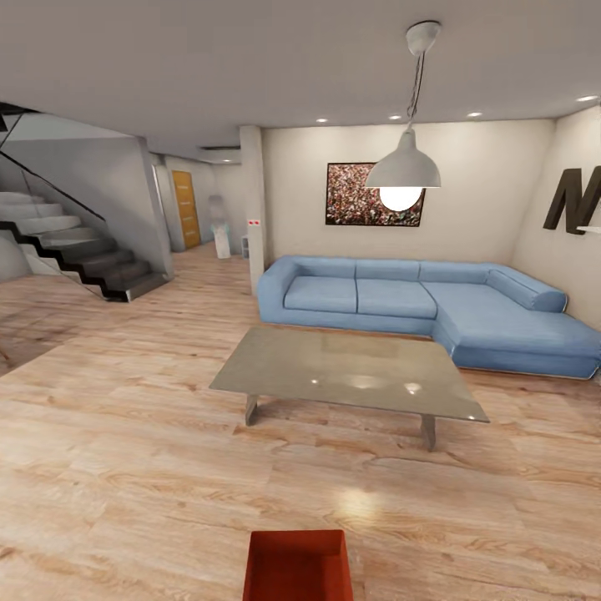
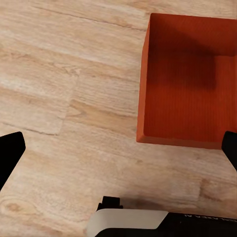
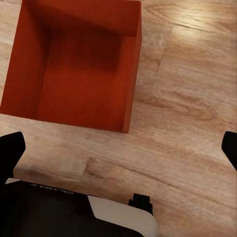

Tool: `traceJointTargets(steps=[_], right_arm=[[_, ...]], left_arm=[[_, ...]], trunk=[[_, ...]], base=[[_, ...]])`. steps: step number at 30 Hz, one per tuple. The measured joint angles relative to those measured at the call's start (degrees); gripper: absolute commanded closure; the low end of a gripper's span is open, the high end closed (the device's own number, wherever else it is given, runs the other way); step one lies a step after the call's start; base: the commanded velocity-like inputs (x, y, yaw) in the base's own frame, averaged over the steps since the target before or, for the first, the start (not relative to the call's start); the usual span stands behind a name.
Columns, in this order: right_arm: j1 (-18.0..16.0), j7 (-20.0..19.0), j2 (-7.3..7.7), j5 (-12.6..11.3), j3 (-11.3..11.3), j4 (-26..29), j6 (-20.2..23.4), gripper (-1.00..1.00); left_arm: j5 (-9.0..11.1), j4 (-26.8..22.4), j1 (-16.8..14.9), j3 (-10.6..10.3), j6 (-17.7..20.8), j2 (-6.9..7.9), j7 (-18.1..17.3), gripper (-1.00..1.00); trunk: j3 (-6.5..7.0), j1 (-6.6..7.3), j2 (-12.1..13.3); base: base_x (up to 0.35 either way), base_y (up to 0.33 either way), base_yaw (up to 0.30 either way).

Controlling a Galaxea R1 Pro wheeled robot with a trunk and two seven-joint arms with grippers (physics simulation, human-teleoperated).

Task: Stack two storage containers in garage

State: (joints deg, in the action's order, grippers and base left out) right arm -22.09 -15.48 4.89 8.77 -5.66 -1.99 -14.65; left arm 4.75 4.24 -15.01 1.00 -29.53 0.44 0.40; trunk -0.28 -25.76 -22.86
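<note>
Storage container (image 1: 296, 566) sits empty on the living-room wood floor (image 1: 125, 467), near the robot, ungrasped. Both grippers' jaws stand open above the planks; carrying and stacking remain.

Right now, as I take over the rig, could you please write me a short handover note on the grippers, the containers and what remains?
Left gripper: open, holding nothing, above the wood floor.
Right gripper: open, holding nothing.
One orange-red storage container sits on the living room floor just in front of the robot, open top up, with nothing visible inside. The other container is not located yet.
Done: nothing moved; the robot faces the blue sofa and grey table.
Left: carry both containers to the garage, set one down, stack the other on it.
</note>
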Motion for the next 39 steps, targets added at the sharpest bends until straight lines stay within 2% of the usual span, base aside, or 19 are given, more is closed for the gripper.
traceJointTargets(steps=[32,39], right_arm=[[0.01,0.00,0.00,0.09,0.00,0.00,-0.02,-1.00],[0.01,-0.01,0.00,0.08,0.00,0.00,-0.02,-1.00]], left_arm=[[0.03,0.00,-0.02,0.00,0.00,0.00,-0.02,-1.00],[0.04,0.00,-0.02,0.00,-0.01,0.08,-0.03,-1.00]], trunk=[[0.03,0.00,0.00],[0.03,0.02,-0.01]], base=[[0.001,0.000,-0.021],[0.130,0.087,0.000]])
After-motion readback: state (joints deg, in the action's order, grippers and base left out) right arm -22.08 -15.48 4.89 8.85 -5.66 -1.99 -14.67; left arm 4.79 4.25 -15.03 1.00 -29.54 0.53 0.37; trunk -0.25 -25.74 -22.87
